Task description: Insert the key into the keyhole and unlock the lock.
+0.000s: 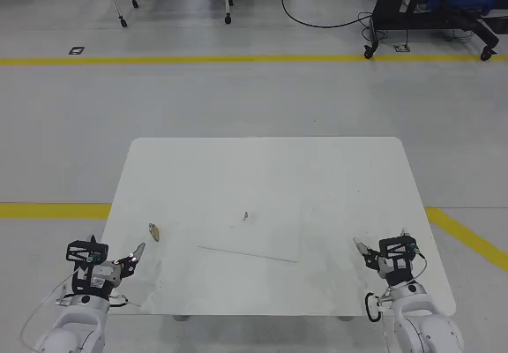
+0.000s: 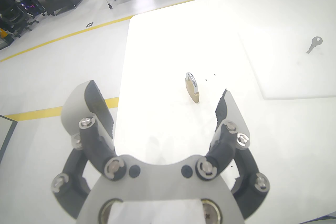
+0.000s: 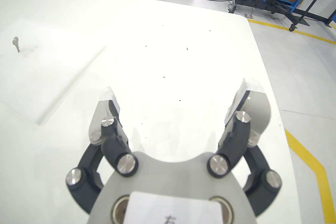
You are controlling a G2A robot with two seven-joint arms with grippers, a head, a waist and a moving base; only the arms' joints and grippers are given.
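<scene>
At table (image 1: 263,159) front corners, left tool (image 2: 157,93), right tool (image 3: 178,88), both agape.

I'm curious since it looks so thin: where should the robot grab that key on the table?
Probably take the key by its round head, coming in level from the side. It stands upright on the table, so its flat faces offer themselves; the head is the widest part, and holding it leaves the blade free for the padlock.

A white tabletop (image 1: 342,168) with rounded corners carries a small brass padlock (image 1: 154,232) near its left edge and a thin white sheet (image 1: 267,238) mid-table. A silver key (image 1: 245,215) stands upright on the sheet, well apart from the padlock.
</scene>
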